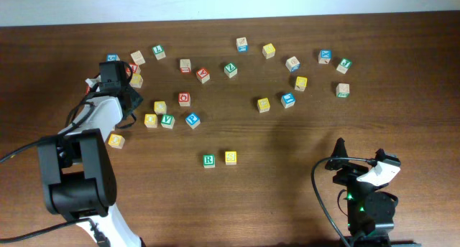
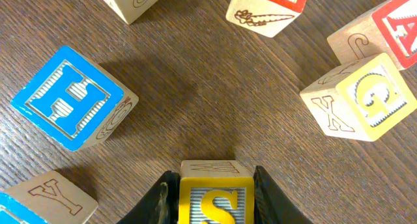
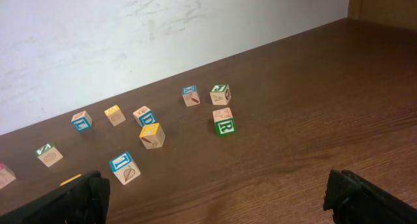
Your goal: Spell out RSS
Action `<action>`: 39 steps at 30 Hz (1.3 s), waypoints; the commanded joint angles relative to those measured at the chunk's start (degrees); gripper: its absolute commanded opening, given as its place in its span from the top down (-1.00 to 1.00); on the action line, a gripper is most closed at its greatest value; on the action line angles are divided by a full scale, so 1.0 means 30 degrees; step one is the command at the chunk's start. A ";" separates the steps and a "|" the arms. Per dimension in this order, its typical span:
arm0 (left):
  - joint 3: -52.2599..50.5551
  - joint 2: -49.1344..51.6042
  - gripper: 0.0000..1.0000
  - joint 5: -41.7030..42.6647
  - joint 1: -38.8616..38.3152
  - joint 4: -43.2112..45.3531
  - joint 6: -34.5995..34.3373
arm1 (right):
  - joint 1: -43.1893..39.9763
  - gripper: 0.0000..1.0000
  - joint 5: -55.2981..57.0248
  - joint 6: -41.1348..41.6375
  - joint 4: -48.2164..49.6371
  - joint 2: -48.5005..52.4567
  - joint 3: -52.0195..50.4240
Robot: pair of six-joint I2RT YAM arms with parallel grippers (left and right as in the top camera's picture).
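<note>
A green R cube (image 1: 208,160) and a yellow S cube (image 1: 231,157) sit side by side at the middle front of the table. My left gripper (image 1: 118,78) is at the far left among a cluster of cubes. In the left wrist view its fingers (image 2: 215,198) are shut on a second yellow S cube (image 2: 215,201); in the overhead view the gripper hides this cube. My right gripper (image 1: 359,168) is open and empty at the front right; its finger tips (image 3: 215,198) frame bare table.
Several other letter cubes lie scattered along the back of the table (image 1: 287,204). Close round the left gripper are a blue cube (image 2: 68,97), a yellow G cube (image 2: 371,100) and a red-topped cube (image 2: 270,6). Wood between the R-S pair and the right gripper is bare.
</note>
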 commanded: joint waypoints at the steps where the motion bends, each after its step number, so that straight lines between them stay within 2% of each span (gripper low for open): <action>1: 0.0095 -0.0991 0.45 0.0619 -0.0036 0.0058 0.0087 | -0.0138 -0.96 0.0510 -0.0175 -0.0138 -0.0022 -0.0095; 4: 0.0095 -0.3045 0.50 0.4269 -0.0036 -0.0780 0.0095 | -0.0138 -0.96 0.0510 -0.0175 -0.0138 -0.0022 -0.0095; 5: 0.0095 -0.4102 0.42 0.7213 -0.0044 -0.1049 0.1333 | -0.0138 -0.97 0.0510 -0.0175 -0.0138 -0.0022 -0.0095; 7: 0.0095 -0.5326 0.47 1.1227 -0.0044 -0.2018 0.1610 | -0.0138 -0.96 0.0510 -0.0175 -0.0138 -0.0022 -0.0095; 9: 0.0095 -0.5887 0.46 1.4258 -0.0248 -0.3235 0.1617 | -0.0138 -0.97 0.0510 -0.0175 -0.0138 -0.0022 -0.0095; 10: 0.0095 -0.5894 0.45 1.4681 -0.0634 -0.4167 0.1617 | -0.0138 -0.96 0.0510 -0.0175 -0.0138 -0.0022 -0.0095; 11: 0.0095 -0.5894 0.40 1.3092 -0.1151 -0.4860 0.1625 | -0.0138 -0.96 0.0510 -0.0175 -0.0138 -0.0022 -0.0095; 12: 0.0095 -0.5894 0.31 0.9719 -0.1457 -0.4765 0.1770 | -0.0138 -0.97 0.0510 -0.0175 -0.0138 -0.0022 -0.0095; 15: 0.0095 -0.5850 0.08 0.4393 -0.1588 -0.3577 0.2040 | -0.0138 -0.97 0.0510 -0.0175 -0.0138 -0.0022 -0.0095; 17: 0.0095 -0.5421 0.07 0.4044 -0.1661 -0.1756 0.2652 | -0.0138 -0.96 0.0510 -0.0175 -0.0138 -0.0022 -0.0095; 19: 0.0095 -0.4437 -0.11 0.3781 -0.2222 0.0000 0.4794 | -0.0138 -0.96 0.0510 -0.0175 -0.0138 -0.0022 -0.0095; 20: 0.0095 -0.3752 -0.18 0.2783 -0.2572 0.0903 0.4983 | -0.0138 -0.96 0.0510 -0.0175 -0.0138 -0.0022 -0.0095; 23: 0.0095 -0.2025 -0.22 0.2543 -0.2973 0.2973 0.5034 | -0.0138 -0.97 0.0510 -0.0175 -0.0138 -0.0022 -0.0095; 24: 0.0095 -0.1698 -0.29 0.2543 -0.3089 0.3067 0.5034 | -0.0138 -0.96 0.0510 -0.0175 -0.0138 -0.0022 -0.0095; 30: 0.0095 0.0386 -0.35 0.1851 -0.3271 0.3242 0.5027 | -0.0138 -0.97 0.0510 -0.0175 -0.0138 -0.0022 -0.0095; 32: 0.0095 0.1056 -0.28 0.1821 -0.3286 0.3235 0.5027 | -0.0138 -0.96 0.0510 -0.0175 -0.0138 -0.0022 -0.0095; 33: 0.0095 0.1158 -0.01 0.1829 -0.3286 0.3242 0.5020 | -0.0138 -0.96 0.0510 -0.0175 -0.0138 -0.0022 -0.0095; 36: 0.0095 0.1158 0.10 0.1829 -0.3286 0.2696 0.5027 | -0.0138 -0.97 0.0510 -0.0175 -0.0138 -0.0022 -0.0095; 39: 0.0095 0.1151 0.45 0.1836 -0.3286 0.2601 0.5020 | -0.0138 -0.96 0.0510 -0.0175 -0.0138 -0.0022 -0.0095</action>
